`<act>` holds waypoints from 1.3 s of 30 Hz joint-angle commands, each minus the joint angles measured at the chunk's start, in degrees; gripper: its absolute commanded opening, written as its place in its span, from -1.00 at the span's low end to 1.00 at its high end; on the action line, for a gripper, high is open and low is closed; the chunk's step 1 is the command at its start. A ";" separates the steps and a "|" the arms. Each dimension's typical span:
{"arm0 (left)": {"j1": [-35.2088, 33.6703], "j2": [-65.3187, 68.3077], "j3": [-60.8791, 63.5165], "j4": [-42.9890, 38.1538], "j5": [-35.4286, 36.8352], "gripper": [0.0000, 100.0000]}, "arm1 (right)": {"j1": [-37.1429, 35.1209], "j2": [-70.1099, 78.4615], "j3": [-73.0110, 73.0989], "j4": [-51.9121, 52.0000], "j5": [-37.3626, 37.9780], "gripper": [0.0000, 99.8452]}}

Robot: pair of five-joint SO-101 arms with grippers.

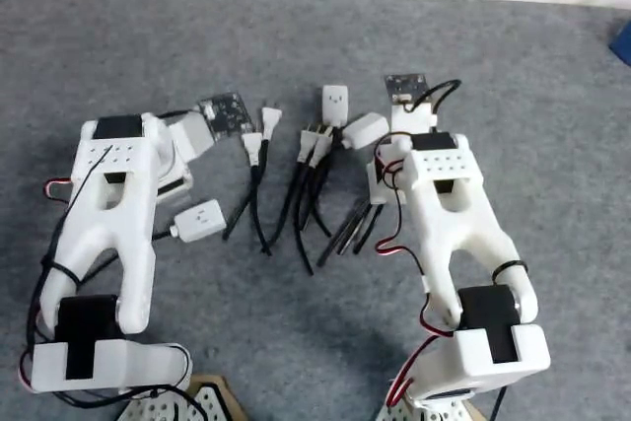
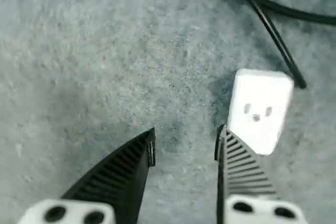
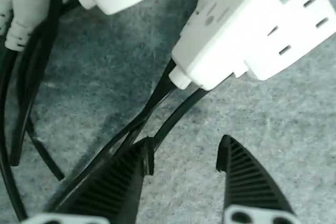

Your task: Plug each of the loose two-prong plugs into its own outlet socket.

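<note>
Left gripper (image 2: 186, 140): your fingers are standing wide apart over the grey table (image 2: 79, 66), gripping nothing.
Outlet socket (image 2: 260, 108): it is lying face up, just beside one left finger.
Right gripper (image 3: 186, 148): your fingers are gaping wide and empty, with black cords (image 3: 157, 103) running past one fingertip.
White plug (image 3: 220, 30): it is lying against a socket block (image 3: 294, 22).
Loose plugs (image 1: 258, 140): they are lying between your arms, toward the table's far edge.

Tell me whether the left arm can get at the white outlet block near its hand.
Probably yes. The left hand is open, and the white outlet block lies close beside it on the carpet; the black cords lie beyond the block, not in between.
</note>
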 commanded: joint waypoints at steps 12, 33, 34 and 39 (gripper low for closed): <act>-1.98 -1.54 7.43 -9.67 9.41 -0.61 | 16.66 -1.10 -2.07 -0.22 0.88 -0.59; -3.74 -1.63 7.87 -4.75 20.40 -0.62 | 20.70 -0.75 3.74 -7.34 3.60 -0.59; -4.79 -1.71 8.75 -5.45 19.52 -0.62 | 20.62 -0.75 3.82 -7.60 3.60 -0.59; -7.43 -2.07 11.74 -5.89 16.97 -0.62 | 20.62 -0.66 3.82 -7.60 3.60 -0.59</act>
